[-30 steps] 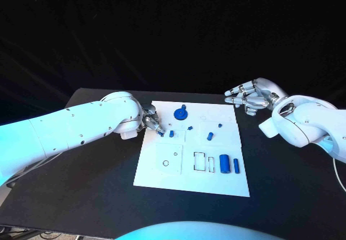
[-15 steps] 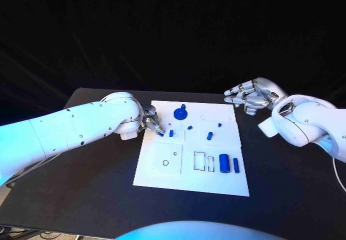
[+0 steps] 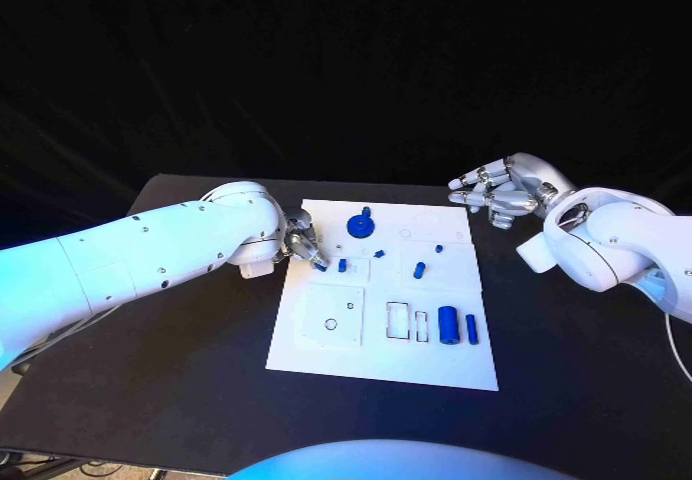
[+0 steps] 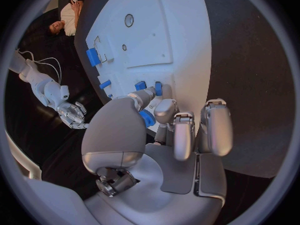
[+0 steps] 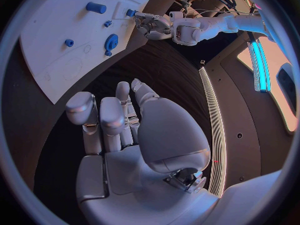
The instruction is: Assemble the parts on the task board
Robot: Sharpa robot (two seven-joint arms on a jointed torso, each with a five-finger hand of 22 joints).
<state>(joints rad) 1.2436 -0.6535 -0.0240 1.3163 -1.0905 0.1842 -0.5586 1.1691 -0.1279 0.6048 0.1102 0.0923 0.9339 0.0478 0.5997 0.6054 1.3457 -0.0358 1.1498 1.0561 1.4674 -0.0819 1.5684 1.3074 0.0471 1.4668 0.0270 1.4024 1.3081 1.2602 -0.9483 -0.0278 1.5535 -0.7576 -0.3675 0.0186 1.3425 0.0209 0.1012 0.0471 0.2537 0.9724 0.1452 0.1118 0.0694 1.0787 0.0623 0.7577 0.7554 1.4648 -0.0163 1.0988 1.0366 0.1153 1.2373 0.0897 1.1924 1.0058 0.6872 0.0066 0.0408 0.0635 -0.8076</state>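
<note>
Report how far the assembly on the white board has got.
Early stage. Done: nothing clearly assembled. In hand: the left robot hand pinches a small blue piece at the board's left edge. Left: the blue gear, two blue cylinders and empty cutouts. The right robot hand holds nothing.

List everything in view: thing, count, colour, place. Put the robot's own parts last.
Table: one, black, under everything.
Task board: one, white, middle of the table, with outlined recesses on its near half.
Gear-like part: one, blue, far end of the board.
Long cylinder parts: two, blue, side by side on the board's near right part.
Small parts: several, blue, scattered across the board's middle; exact count hard to tell.
Part at the left fingertips: one, blue, at the board's left edge; it looks pinched, not certain.
Left hand: one, silver, at the board's left edge.
Right hand: one, silver, fingers apart, holds nothing, past the board's far right corner.
Arms: two, white, one from each side.
</note>
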